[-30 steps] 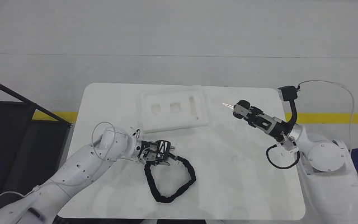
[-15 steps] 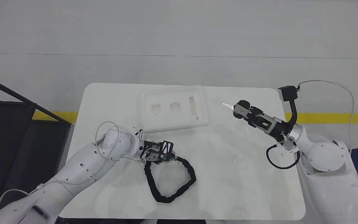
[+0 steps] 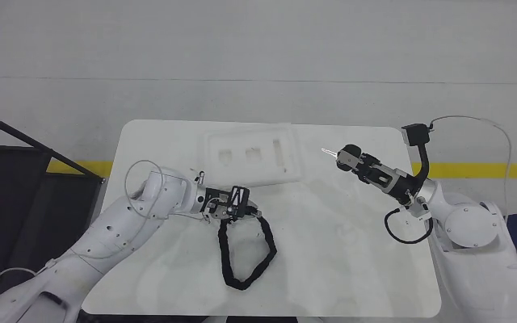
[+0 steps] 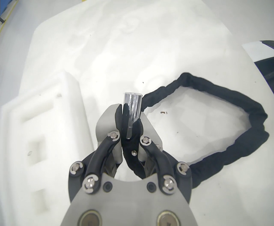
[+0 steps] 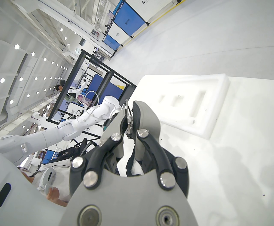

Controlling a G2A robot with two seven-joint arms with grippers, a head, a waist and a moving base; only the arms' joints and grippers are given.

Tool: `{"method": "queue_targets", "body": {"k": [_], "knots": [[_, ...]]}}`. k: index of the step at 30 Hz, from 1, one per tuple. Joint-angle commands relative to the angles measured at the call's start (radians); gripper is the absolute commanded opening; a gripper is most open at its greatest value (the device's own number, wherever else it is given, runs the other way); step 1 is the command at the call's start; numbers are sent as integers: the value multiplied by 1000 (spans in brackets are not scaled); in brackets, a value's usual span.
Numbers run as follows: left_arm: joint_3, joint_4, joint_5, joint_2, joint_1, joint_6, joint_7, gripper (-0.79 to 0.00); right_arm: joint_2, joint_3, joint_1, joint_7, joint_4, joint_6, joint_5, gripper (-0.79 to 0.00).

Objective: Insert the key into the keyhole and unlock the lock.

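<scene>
A white table with rounded corners stands on a pale grey floor; a white foam tray lies near its far edge, its top cut with three recesses, two small squarish ones and a narrow slot; a yellow line crosses the floor, showing past both sides of the table; a black metal frame stands just beside the table's left side; farther off hang blue panels and rows of round ceiling lights.

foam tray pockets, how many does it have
3, in a row across the foam tray: a small pocket at its left end, a square pocket in the middle, and a long slot at the right end. None looks hidden.
</scene>
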Motion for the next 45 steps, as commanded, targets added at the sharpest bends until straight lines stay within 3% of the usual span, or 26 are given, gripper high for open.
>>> {"method": "queue_targets", "body": {"k": [1, 9, 15, 22, 30, 40, 45], "knots": [[-17, -25, -9, 4, -2, -15, -8, -785, 0, -3, -2, 2, -3, 1, -5, -785], [-71, -146, -103, 27, 4, -21, -60, -785, 12, -72, 7, 129, -104, 56, -236, -785], [-115, -232, -217, 45, 2, -21, -135, -785, 17, -93, 5, 183, -187, 139, -237, -785], [-143, -329, -326, 69, -17, -21, -204, -785, 30, -37, -21, 264, -319, 182, -176, -785], [-178, -367, -344, 67, -24, 20, -211, -785, 42, 21, -68, 283, -412, 183, -125, -785], [-169, -354, -307, 46, -14, 107, -150, -785, 45, 9, -78, 233, -431, 224, -167, -785], [-169, -354, -307, 46, -14, 107, -150, -785, 45, 9, -78, 233, -431, 224, -167, -785]]}}
